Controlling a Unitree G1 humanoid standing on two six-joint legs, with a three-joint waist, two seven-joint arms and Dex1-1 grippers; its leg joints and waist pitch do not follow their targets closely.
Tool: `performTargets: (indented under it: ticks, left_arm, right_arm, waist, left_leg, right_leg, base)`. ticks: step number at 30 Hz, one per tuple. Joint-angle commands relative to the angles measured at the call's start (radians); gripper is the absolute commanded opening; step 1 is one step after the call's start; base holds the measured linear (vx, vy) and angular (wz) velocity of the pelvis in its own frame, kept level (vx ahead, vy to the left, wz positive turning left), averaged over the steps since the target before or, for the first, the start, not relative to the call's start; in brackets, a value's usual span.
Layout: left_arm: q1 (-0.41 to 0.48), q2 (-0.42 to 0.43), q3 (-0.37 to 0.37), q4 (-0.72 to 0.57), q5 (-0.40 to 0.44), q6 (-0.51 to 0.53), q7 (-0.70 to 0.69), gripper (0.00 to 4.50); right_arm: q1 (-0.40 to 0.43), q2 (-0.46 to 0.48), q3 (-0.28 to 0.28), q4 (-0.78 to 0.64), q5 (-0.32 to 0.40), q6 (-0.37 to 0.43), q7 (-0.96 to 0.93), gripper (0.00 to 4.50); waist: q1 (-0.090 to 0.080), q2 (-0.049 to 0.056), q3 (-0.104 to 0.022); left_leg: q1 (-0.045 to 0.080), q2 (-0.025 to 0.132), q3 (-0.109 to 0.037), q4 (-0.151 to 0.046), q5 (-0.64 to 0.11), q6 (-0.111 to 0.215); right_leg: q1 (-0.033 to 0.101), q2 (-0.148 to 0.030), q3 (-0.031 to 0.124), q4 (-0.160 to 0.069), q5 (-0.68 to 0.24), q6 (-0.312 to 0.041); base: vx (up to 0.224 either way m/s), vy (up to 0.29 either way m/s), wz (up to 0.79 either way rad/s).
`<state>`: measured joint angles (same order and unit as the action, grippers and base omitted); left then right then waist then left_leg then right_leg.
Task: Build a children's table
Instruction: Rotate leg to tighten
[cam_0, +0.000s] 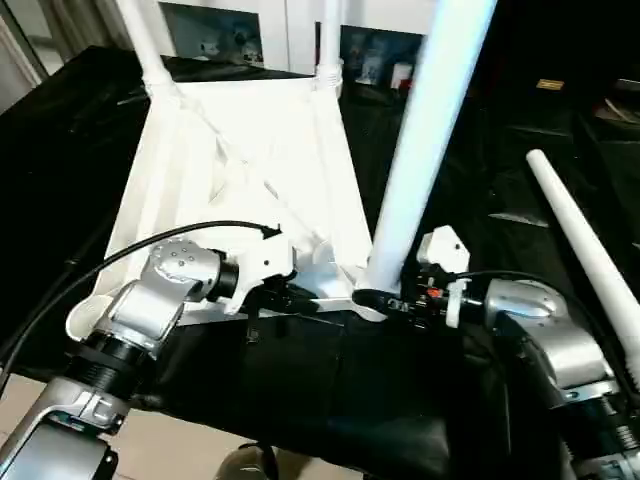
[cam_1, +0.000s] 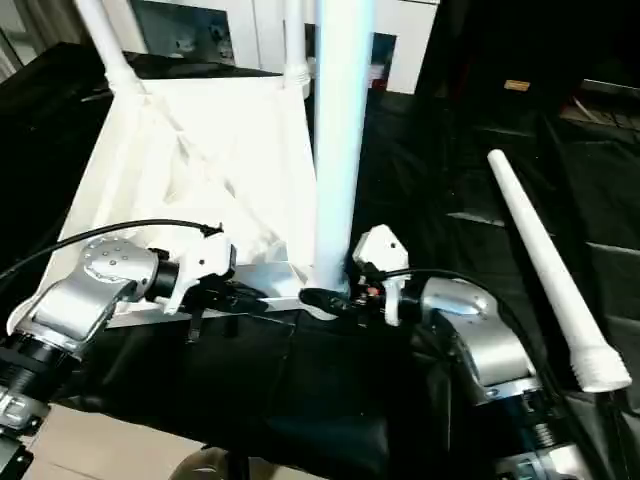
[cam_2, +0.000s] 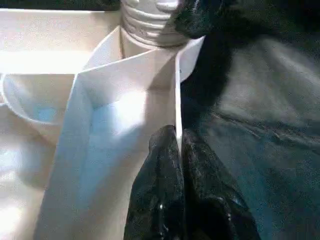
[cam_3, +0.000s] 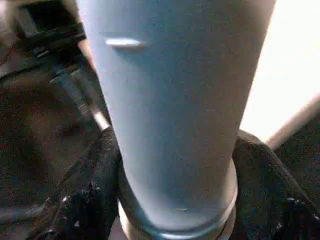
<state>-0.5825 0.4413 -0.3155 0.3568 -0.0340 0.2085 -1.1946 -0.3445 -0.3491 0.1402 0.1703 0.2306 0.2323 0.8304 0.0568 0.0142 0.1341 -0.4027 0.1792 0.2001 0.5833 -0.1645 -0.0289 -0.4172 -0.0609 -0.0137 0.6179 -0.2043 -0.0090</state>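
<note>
Right gripper (cam_1: 325, 300) clasps the base of the third leg (cam_0: 430, 140) at the table top's near right corner socket; left gripper (cam_0: 300, 297) pinched shut on the near edge rib.

Table top (cam_0: 240, 150) lies underside up on the black-draped bench (cam_1: 420, 180), two legs already standing in the far corner sockets: far-left leg (cam_0: 145, 40), far-right leg (cam_0: 329, 40). The fourth leg (cam_1: 545, 265) lies loose on the cloth well off to the right. The held leg leans a little; judged mid-seating. To do it well: bring the leg upright over the socket before twisting or pressing, grip low near the threaded collar (cam_2: 150, 22), and let the left pinch brace the top against turning. The near left socket (cam_0: 90, 315) is not yet filled.
</note>
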Motion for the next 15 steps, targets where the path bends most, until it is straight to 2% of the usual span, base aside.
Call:
performTargets:
  ticks: [1, 2, 3, 6, 8, 9, 10, 11, 12, 15]
  left_arm:
    - [-0.018, -0.046, -0.013, 0.013, 0.003, 0.024, 0.041, 0.0]
    - [-0.018, -0.046, -0.013, 0.013, 0.003, 0.024, 0.041, 0.0]
    - [-0.031, -0.063, -0.014, 0.038, 0.018, 0.036, 0.076, 0.0]
    - [-0.056, -0.103, -0.01, 0.084, 0.041, 0.06, 0.152, 0.0]
    - [-0.084, -0.148, -0.006, 0.127, 0.059, 0.087, 0.227, 0.0]
    - [-0.106, -0.186, -0.001, 0.161, 0.075, 0.108, 0.293, 0.0]
    - [-0.112, -0.196, -0.001, 0.17, 0.079, 0.113, 0.309, 0.0]
    - [-0.117, -0.204, 0.0, 0.178, 0.082, 0.117, 0.321, 0.0]
    - [-0.138, -0.239, 0.001, 0.214, 0.103, 0.125, 0.391, 0.0]
    - [-0.162, -0.276, -0.012, 0.261, 0.129, 0.136, 0.44, 0.0]
  right_arm:
    - [0.005, 0.035, -0.056, 0.064, -0.038, 0.026, -0.155, 2.68]
    - [0.005, 0.035, -0.056, 0.064, -0.038, 0.026, -0.155, 2.68]
    - [0.01, 0.068, -0.072, 0.073, -0.035, 0.04, -0.212, 2.68]
    - [0.013, 0.132, -0.099, 0.09, -0.038, 0.058, -0.328, 2.67]
    - [0.002, 0.205, -0.139, 0.12, -0.04, 0.082, -0.466, 2.67]
    - [-0.013, 0.256, -0.167, 0.156, -0.049, 0.079, -0.574, 2.67]
    - [-0.019, 0.269, -0.174, 0.168, -0.051, 0.075, -0.604, 2.67]
    - [-0.023, 0.28, -0.179, 0.178, -0.053, 0.072, -0.627, 2.67]
    - [-0.043, 0.319, -0.194, 0.219, -0.072, 0.048, -0.721, 2.67]
    - [-0.067, 0.357, -0.183, 0.26, -0.099, 0.037, -0.785, 2.67]
  waist:
    - [0.0, -0.007, -0.077]
    - [-0.001, -0.007, -0.075]
    - [-0.004, -0.008, -0.074]
    - [-0.009, -0.006, -0.07]
    - [-0.011, -0.005, -0.065]
    - [-0.013, -0.002, -0.063]
    - [-0.013, -0.005, -0.064]
    - [-0.014, -0.004, -0.062]
    - [-0.016, -0.001, -0.059]
    - [-0.016, -0.005, -0.056]
  left_leg:
    - [0.03, 0.048, -0.02, -0.059, -0.1, 0.08]
    - [0.03, 0.048, -0.021, -0.06, -0.114, 0.072]
    - [0.03, 0.048, -0.023, -0.063, -0.141, 0.052]
    - [0.033, 0.047, -0.023, -0.068, -0.175, 0.029]
    - [0.034, 0.047, -0.022, -0.071, -0.192, 0.022]
    - [0.036, 0.044, -0.025, -0.075, -0.23, -0.005]
    - [0.037, 0.045, -0.028, -0.077, -0.241, -0.016]
    - [0.038, 0.044, -0.029, -0.081, -0.256, -0.024]
    - [0.043, 0.046, -0.028, -0.083, -0.282, -0.034]
    - [0.049, 0.045, -0.032, -0.089, -0.327, -0.044]
  right_leg:
    - [0.051, -0.073, 0.035, -0.057, 0.003, -0.299]
    - [0.051, -0.073, 0.035, -0.06, -0.021, -0.296]
    - [0.053, -0.076, 0.036, -0.065, -0.074, -0.278]
    - [0.047, -0.075, 0.038, -0.074, -0.133, -0.258]
    - [0.04, -0.074, 0.039, -0.078, -0.161, -0.251]
    - [0.035, -0.077, 0.038, -0.084, -0.237, -0.238]
    - [0.04, -0.077, 0.037, -0.086, -0.257, -0.228]
    - [0.038, -0.076, 0.037, -0.09, -0.28, -0.212]
    - [0.03, -0.076, 0.039, -0.096, -0.302, -0.203]
    - [0.028, -0.075, 0.041, -0.103, -0.337, -0.172]
  base:
    - [0.0, 0.0, 0.0]
    - [0.0, 0.0, 0.0]
    - [0.0, 0.0, 0.0]
    - [0.0, 0.0, 0.0]
    - [0.0, 0.0, 0.0]
    - [0.0, 0.0, 0.0]
    - [0.0, 0.0, 0.0]
    - [0.0, 0.0, 0.0]
    - [0.0, 0.0, 0.0]
    - [0.0, 0.0, 0.0]
